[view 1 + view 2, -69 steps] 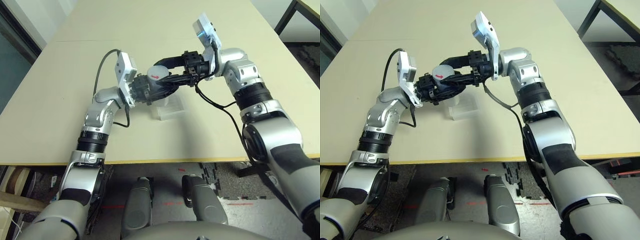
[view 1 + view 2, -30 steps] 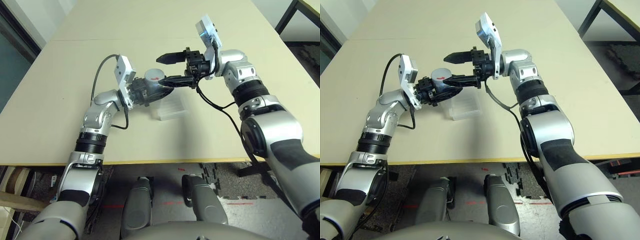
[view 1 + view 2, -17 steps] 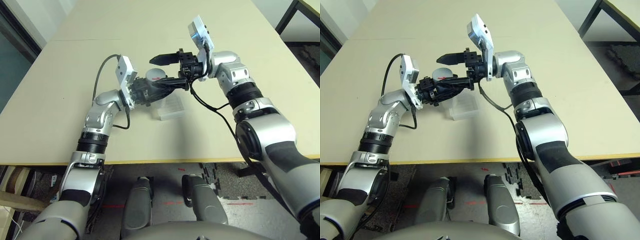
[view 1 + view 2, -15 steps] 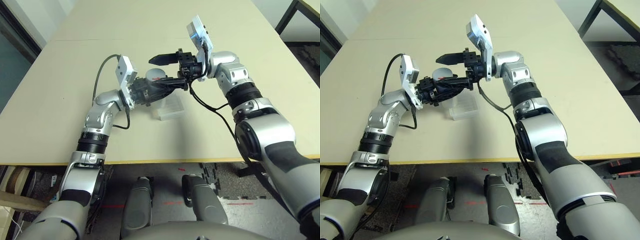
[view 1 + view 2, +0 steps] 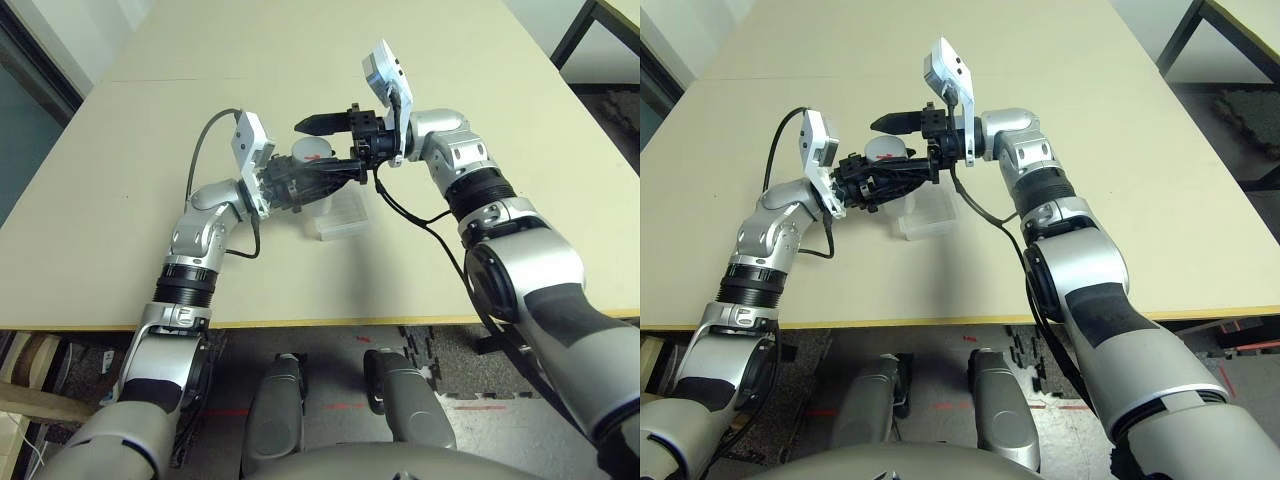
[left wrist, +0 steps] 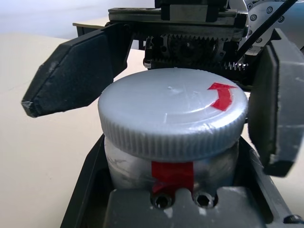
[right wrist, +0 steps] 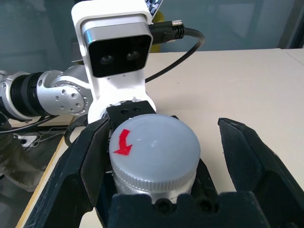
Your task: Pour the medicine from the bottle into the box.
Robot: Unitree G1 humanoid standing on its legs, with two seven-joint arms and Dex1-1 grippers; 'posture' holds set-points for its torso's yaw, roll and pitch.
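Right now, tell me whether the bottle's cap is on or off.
On. The grey cap with its red arrow sits on the bottle held in the left end effector; the open right end effector straddles it.

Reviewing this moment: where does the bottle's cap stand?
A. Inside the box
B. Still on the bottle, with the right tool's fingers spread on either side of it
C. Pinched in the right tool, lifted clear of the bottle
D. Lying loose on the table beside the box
B: the grey cap sits on the bottle held in the left tool, and the right tool is open around it, its fingers apart.
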